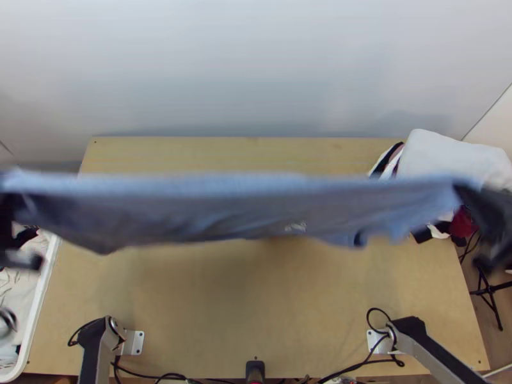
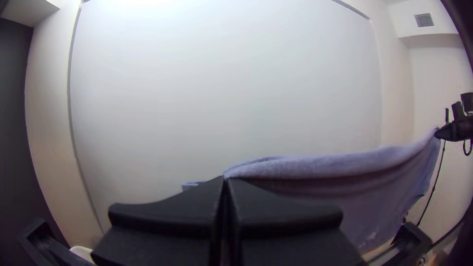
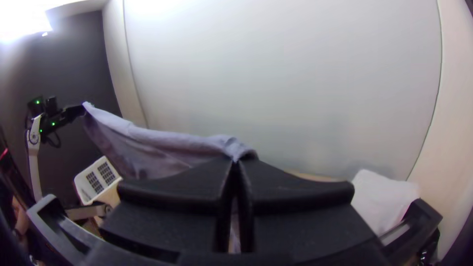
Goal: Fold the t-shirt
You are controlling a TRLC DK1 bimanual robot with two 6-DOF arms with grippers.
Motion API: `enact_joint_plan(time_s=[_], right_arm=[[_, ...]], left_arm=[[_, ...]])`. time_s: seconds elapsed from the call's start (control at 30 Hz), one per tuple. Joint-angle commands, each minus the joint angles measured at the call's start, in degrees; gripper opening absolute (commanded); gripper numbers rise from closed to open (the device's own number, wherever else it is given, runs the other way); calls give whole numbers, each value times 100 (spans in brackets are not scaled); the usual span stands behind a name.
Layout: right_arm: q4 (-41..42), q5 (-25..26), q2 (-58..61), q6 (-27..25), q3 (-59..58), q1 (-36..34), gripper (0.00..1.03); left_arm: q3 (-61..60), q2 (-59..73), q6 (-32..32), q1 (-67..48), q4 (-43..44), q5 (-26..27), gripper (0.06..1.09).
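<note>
Pale blue, soft-looking knit makes up the t-shirt [image 1: 224, 208], and from where I stand it hangs in the air over the light wooden bench [image 1: 256, 307], strung crosswise so that its ends run out past the left and right edges. The left gripper [image 2: 225, 178], with wide flat black fingers, is closed tight on one upper end; the right gripper [image 3: 236, 160], of the same build, has its tips together on the other, with the cloth bunched at the pinch. Whether those ends are shoulders, sleeves or hem I can't tell. I judge it a light thing, limp and hardly fragile: the upper edge dips a little between the holds and the rest drops loosely, with ripples near the lower border. Cloth like this won't hold a shape by itself, so it wants both ends held level while the hanging border meets the bench first, well in from the near edge. Pulled too hard, it could stretch or slip from such small pinches; let slack, it would crumple. Once it lies flat, the outer corners seem the best places to take hold for folding.
</note>
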Motion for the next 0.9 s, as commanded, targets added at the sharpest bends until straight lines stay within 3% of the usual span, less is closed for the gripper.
enact_joint_plan(time_s=[0.0,0.2,0.37,0.47,0.6,0.87], right_arm=[[-957,-57,-1218,-324,-1716,410,3],[-1150,-31,-1903,-439,-3404,814,3],[-1150,-66,-2018,-588,-5223,1016,3],[-746,-75,-1728,-781,-6163,1052,3],[-482,-75,-937,-860,-6102,1052,3],[-456,-92,197,-720,-4282,990,3]], left_arm=[[-1558,-1551,926,-375,-1261,268,10],[-2991,-2870,1936,-630,-2728,356,10],[-3659,-3476,1945,-823,-2895,347,10],[-4063,-3415,2235,-559,-2799,531,10],[-3888,-2430,2543,-559,-2913,760,10],[-2543,-664,2815,-586,-2456,760,10]])
